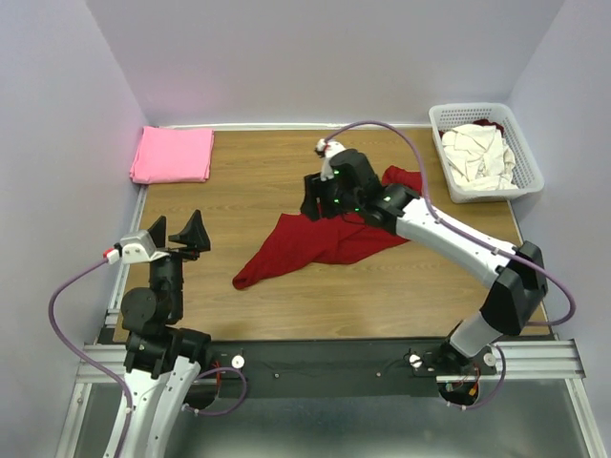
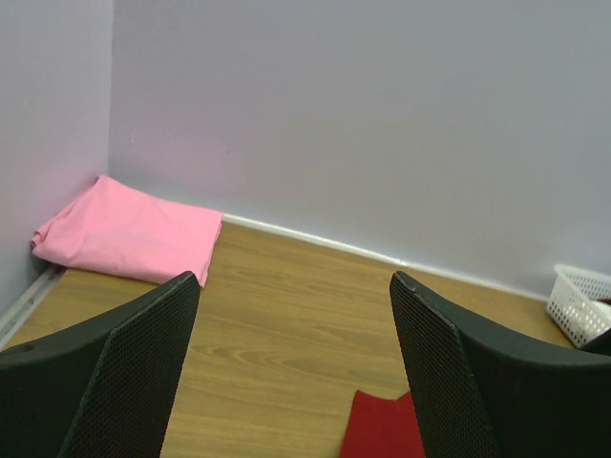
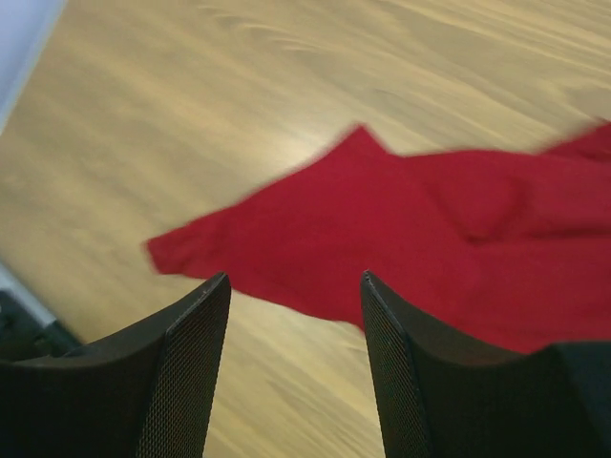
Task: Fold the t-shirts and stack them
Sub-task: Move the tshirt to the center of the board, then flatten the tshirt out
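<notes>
At mid-counter, the dark red t-shirt (image 1: 325, 239) lies unfolded and rumpled. Its long axis runs diagonally, with a narrow tip pointing near-left and the bunched bulk toward the far right. The cloth is soft and matte, with creased folds (the right wrist view is slightly blurred).

The right tool (image 3: 294, 279) hangs over the shirt's far edge, jaws well apart and gripping nothing. The left tool (image 1: 177, 229) sits raised at the near-left, also wide open and empty, with textured black pads (image 2: 143, 363).

A pink t-shirt (image 1: 173, 155) lies folded in a flat rectangle in the far-left corner, against the walls. Cream-white t-shirts (image 1: 477, 157) are heaped in a white lattice basket (image 1: 474, 107) at the far right.

The counter (image 1: 239, 191) is wood-grain. Bare wood shows between the red and pink shirts and along the near edge.
</notes>
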Controlling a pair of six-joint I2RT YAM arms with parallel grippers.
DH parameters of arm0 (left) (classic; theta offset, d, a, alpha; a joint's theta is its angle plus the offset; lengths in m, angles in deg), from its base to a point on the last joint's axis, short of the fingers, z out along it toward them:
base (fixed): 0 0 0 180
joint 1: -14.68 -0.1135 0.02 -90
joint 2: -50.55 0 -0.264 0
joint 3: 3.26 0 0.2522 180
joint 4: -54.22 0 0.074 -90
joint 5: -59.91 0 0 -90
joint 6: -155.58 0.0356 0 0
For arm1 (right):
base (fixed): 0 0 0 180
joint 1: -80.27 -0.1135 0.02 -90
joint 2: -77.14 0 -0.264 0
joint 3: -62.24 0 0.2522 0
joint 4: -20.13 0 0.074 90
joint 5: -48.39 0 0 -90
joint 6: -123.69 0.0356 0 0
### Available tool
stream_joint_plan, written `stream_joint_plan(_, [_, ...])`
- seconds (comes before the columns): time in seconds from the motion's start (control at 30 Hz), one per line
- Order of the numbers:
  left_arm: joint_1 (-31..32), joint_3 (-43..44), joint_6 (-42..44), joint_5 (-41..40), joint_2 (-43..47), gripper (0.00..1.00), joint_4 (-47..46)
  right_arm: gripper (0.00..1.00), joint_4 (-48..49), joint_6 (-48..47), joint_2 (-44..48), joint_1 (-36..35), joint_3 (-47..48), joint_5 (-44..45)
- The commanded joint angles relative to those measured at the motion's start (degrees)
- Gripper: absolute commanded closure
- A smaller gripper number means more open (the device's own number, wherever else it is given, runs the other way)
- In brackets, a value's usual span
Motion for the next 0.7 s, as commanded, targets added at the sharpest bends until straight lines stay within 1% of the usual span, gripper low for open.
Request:
stream_joint_plan(0.0, [0.3,0.8,-0.3,2.6,-2.7,0.12,0.4,0.36,0.0,0.1,2.6,6.2,-7.7,2.2])
stream_joint_plan(0.03, [0.2,0.9,-0.2,3.1,-3.7,0.12,0.4,0.37,0.6,0.1,2.4,8.9,-9.2,-3.0])
stream_joint_plan(0.1, [0.2,1.0,-0.1,3.8,-5.2,0.12,0.4,0.37,2.9,-0.8,1.1,10.8,-12.2,-8.5])
stream_joint_plan(0.2, [0.3,1.1,0.2,4.3,-6.3,0.12,0.5,0.37,5.8,-1.2,-1.4,12.5,-13.8,-11.5])
stream_joint_plan(0.27, [0.3,1.1,0.3,4.4,-6.8,0.12,0.5,0.37,8.9,0.7,-4.3,14.4,-15.1,-16.2])
stream_joint_plan(0.3, [0.3,1.1,0.4,4.4,-7.2,0.12,0.5,0.37,10.4,1.5,-5.0,16.5,-16.5,-19.9])
stream_joint_plan(0.4, [0.3,1.2,0.7,4.8,-7.5,0.12,0.5,0.36,14.8,3.7,-8.8,19.4,-17.7,-24.0])
stream_joint_plan(0.53, [0.3,1.4,1.0,5.0,-9.1,0.14,0.5,0.34,15.9,3.9,-13.5,20.0,-16.4,-28.3])
stream_joint_plan(0.67, [0.3,1.6,1.2,5.2,-10.5,0.14,0.4,0.34,17.4,4.7,-17.1,20.6,-15.9,-29.7])
